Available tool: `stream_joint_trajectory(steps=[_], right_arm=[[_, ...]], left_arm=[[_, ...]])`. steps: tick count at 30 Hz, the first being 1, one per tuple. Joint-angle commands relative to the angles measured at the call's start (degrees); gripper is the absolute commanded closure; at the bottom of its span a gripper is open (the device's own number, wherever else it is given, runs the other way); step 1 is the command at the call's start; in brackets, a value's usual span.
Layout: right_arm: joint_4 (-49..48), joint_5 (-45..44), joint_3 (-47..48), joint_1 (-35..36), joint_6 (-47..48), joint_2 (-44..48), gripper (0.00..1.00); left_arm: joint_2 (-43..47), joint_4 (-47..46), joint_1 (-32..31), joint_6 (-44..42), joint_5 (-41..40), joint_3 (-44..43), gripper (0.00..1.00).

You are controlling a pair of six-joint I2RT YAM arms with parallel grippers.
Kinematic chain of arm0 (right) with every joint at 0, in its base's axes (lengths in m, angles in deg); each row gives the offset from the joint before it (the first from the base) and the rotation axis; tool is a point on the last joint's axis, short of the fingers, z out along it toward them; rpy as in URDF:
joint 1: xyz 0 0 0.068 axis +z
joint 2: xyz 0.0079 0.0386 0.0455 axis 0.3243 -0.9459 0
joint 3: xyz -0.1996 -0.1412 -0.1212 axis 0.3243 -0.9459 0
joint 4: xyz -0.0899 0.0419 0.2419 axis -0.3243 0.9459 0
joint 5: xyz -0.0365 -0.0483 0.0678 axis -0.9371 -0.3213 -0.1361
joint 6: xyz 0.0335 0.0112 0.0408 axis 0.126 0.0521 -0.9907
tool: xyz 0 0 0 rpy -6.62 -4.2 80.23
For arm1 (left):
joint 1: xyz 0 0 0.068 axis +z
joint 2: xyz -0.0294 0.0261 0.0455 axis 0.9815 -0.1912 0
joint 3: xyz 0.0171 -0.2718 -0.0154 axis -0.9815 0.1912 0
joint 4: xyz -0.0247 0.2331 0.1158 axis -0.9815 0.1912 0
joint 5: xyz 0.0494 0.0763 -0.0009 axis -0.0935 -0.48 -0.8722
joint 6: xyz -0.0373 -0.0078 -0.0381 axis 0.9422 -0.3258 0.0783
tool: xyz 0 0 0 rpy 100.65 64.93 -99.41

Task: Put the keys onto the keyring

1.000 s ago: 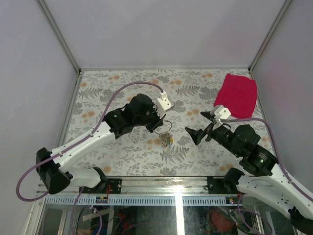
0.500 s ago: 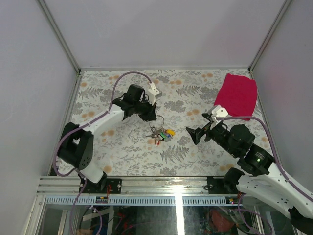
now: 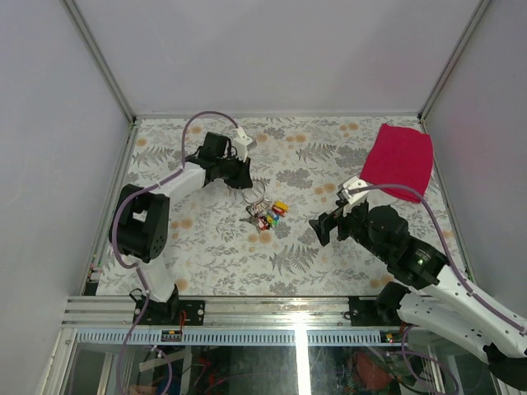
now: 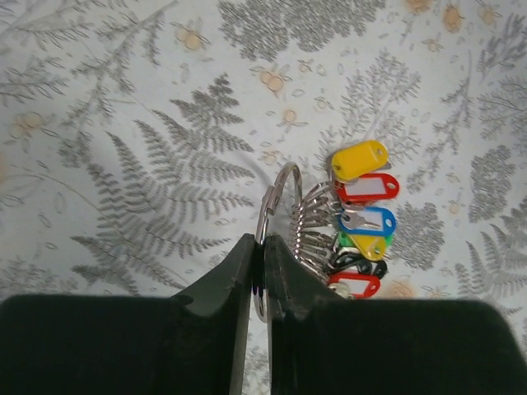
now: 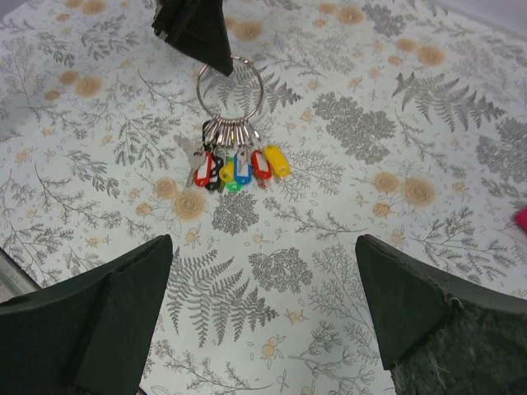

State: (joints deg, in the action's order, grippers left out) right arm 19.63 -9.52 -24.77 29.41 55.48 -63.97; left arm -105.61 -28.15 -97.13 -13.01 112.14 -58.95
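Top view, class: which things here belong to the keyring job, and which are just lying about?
Belong to the job: keyring; keys with coloured tags, hanging from it; left fingers, pinching the ring; right fingers, open nearby.
Lying about: red cloth, far right corner.

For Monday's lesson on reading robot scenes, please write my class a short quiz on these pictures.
1. True or false: the right pincer is shut.
2. The left pincer pinches: A the keyring; B a blue key; C nothing.
3. Fill in: of the keys, the one topmost in the left wrist view has a ___ head.
Key: 1 false; 2 A; 3 yellow.
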Motion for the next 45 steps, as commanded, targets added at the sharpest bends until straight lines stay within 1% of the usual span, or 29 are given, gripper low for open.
stream_joint_trajectory(steps=[1,4,6,8,9,13,14,15,17,18,20,21,24,29,33,39,45], right_arm=[[0.6,0.9,2.3,0.1,-3.8,-0.8,0.01],[0.3,1.6,1.2,0.2,-5.2,-1.2,0.01],[2.6,3.6,2.5,0.1,-5.0,-3.2,0.01],[5.5,3.4,4.7,0.2,-6.0,-6.0,0.01],[6.0,2.6,5.2,0.1,-6.7,-6.7,0.01],[2.5,-1.7,4.0,0.2,-8.5,-5.9,0.01],[2.1,-2.5,4.0,0.2,-8.4,-5.7,0.01],[1.9,-3.7,4.2,0.1,-8.4,-5.5,0.01],[1.9,-6.1,4.8,0.2,-8.4,-5.2,0.01],[1.9,-7.1,5.1,0.2,-8.1,-4.9,0.01],[1.6,-9.7,5.4,0.2,-7.5,-4.0,0.01],[1.5,-11.3,5.6,0.1,-7.3,-3.5,0.01],[1.7,-16.1,6.4,0.2,-7.2,-1.4,0.01],[0.9,-20.2,7.1,0.2,-5.8,3.4,0.01],[1.9,-23.6,6.6,0.1,-5.8,6.9,0.01],[2.3,-27.0,2.3,0.2,-7.9,12.9,0.01],[3.0,-28.3,0.9,0.2,-9.6,14.5,0.01]], left_arm=[[-1.8,-6.4,2.0,0.1,1.2,-3.8,0.83],[-2.7,-5.8,3.1,0.5,1.2,-5.5,0.73],[-1.8,-6.6,4.0,1.8,2.4,-5.4,0.66],[0.1,-7.3,4.3,3.1,2.2,-5.1,0.61],[1.3,-7.3,4.3,3.6,1.6,-5.0,0.59],[8.3,-8.0,4.6,8.0,-5.0,-2.7,0.51],[10.5,-8.5,4.7,9.5,-6.8,-1.6,0.44],[12.9,-9.1,4.8,10.9,-8.5,-0.3,0.39],[18.1,-10.3,4.8,13.0,-10.8,2.9,0.32],[20.7,-10.9,4.9,13.8,-11.6,4.7,0.21],[26.1,-11.2,5.0,15.0,-13.3,7.7,0.06],[28.4,-11.0,4.9,15.9,-14.6,9.0,0.01],[35.4,-7.3,4.9,18.2,-19.3,11.0,0.00],[45.1,-1.3,4.9,22.7,-27.9,14.6,0.00],[53.8,1.3,4.9,26.4,-32.5,19.2,0.00],[64.2,0.0,4.9,29.6,-36.6,28.2,0.00],[68.0,-2.0,4.9,31.0,-38.3,31.5,0.00]])
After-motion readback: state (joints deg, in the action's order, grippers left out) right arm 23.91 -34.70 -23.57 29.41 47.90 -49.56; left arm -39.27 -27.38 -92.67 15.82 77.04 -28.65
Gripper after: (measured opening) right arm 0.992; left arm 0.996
